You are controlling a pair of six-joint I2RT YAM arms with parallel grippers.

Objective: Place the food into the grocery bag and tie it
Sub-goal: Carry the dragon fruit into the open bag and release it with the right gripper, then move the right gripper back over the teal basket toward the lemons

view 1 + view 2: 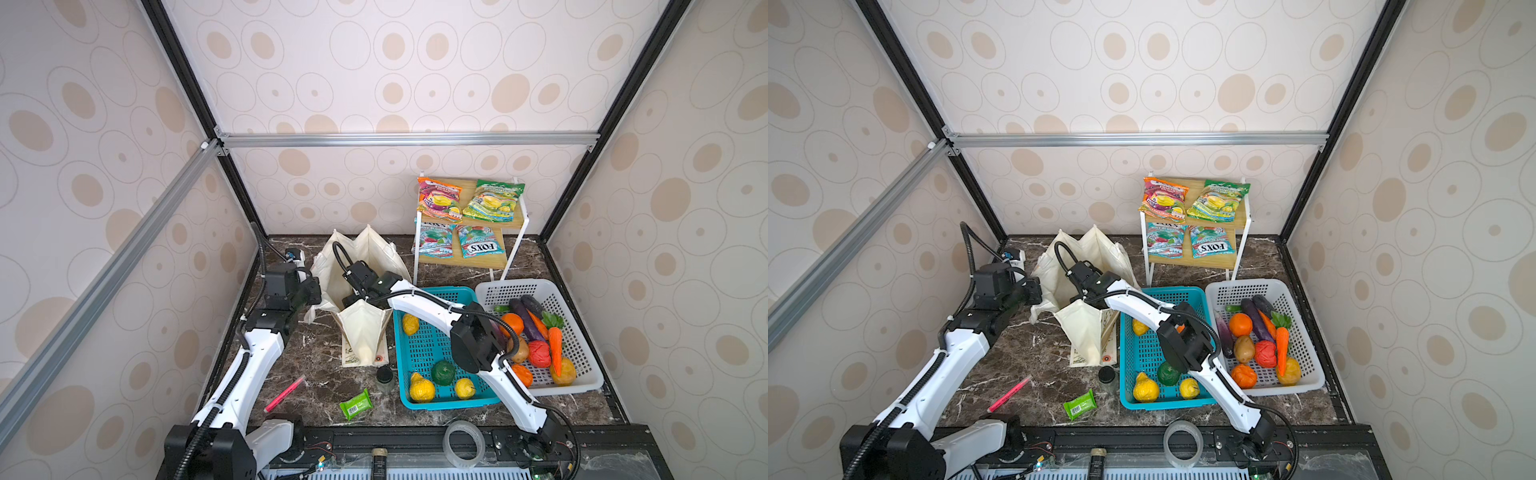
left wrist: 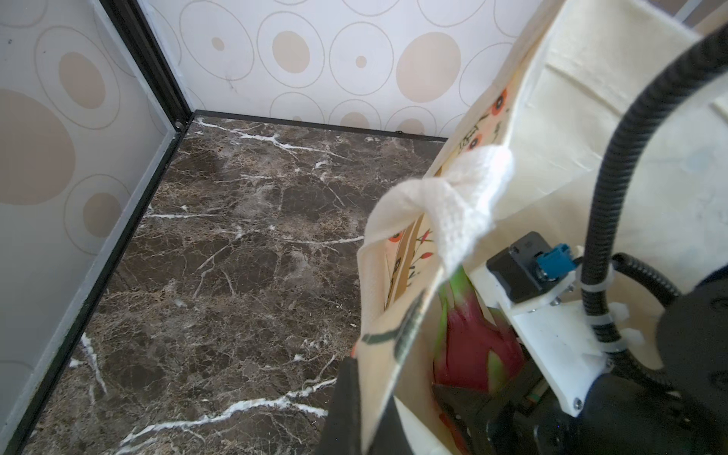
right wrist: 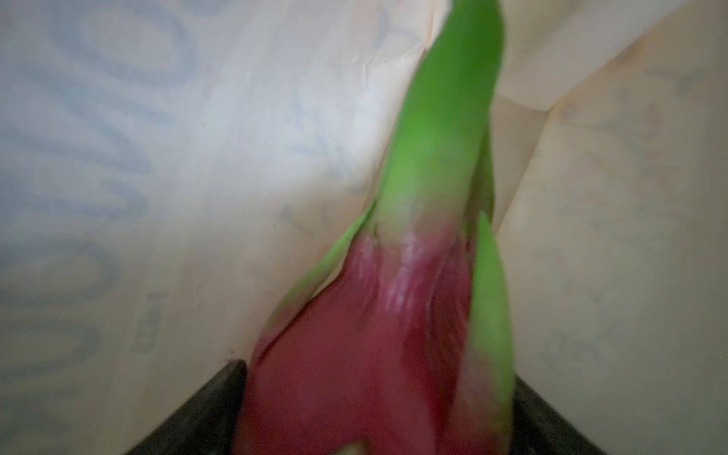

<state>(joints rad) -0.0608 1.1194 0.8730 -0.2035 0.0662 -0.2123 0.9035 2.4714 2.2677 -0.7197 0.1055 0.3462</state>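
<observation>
The cream grocery bag (image 1: 365, 332) (image 1: 1088, 328) stands open left of the baskets. My left gripper (image 1: 316, 291) (image 2: 364, 409) is shut on the bag's rim (image 2: 378, 315), one finger on each side of the cloth. My right gripper (image 1: 351, 300) (image 3: 374, 413) reaches down inside the bag. Its jaws stand wide, and a pink dragon fruit (image 3: 354, 354) (image 2: 468, 342) shows blurred between them. More food stays outside: yellow fruit (image 1: 422, 388), a dark green ball (image 1: 442, 372), a potato (image 1: 1244, 349), and orange-red (image 1: 438, 199) and green (image 1: 494, 201) packets.
A blue basket (image 1: 449, 403) and a white basket (image 1: 590, 374) with toy produce sit to the right. A small two-tier shelf (image 1: 511, 249) stands at the back. In front lie a pink pen (image 1: 284, 392), a green pack (image 1: 354, 404), a dark jar (image 1: 384, 378) and a tape roll (image 1: 463, 442).
</observation>
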